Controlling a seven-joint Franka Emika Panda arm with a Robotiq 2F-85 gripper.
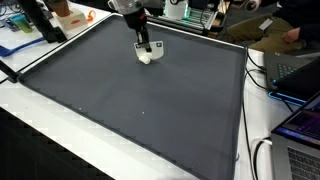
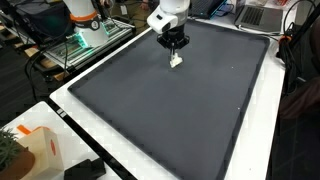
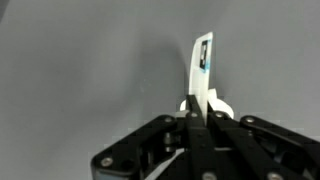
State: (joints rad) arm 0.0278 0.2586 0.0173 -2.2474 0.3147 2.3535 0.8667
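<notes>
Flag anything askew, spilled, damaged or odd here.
Nothing stands out. The gripper has its jaws shut on a small white object with a blue mark, over the dark mat; no spill or damage shows.

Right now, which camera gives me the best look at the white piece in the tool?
The wrist view: the white piece fills the middle, pinched in the shut tool, a blue mark near its top. In both exterior views the piece looks much smaller, at the tool, against the dark mat.
</notes>
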